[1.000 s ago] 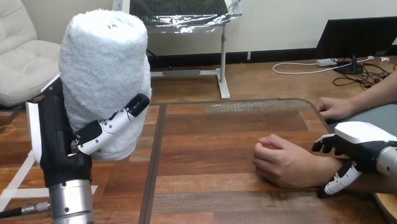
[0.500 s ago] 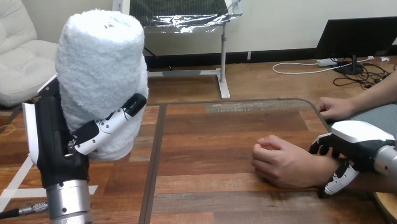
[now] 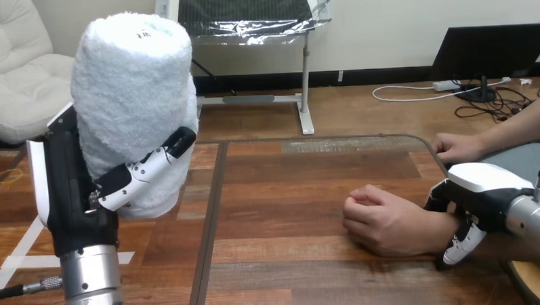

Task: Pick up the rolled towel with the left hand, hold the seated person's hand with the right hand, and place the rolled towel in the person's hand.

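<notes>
Above the left edge of the tabletop [image 3: 289,186], holding the towel [image 3: 133,83] upright in the left hand [image 3: 69,193], fingers [image 3: 142,172] curled round it. At the right edge, clasping the person's wrist [image 3: 438,229] with the right hand [image 3: 485,189]. Could drop the towel off the person's hand [image 3: 385,220], fisted and not yet opened

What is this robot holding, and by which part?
The left hand grips the rolled towel round its lower half; the right hand clasps the person's wrist.
</notes>
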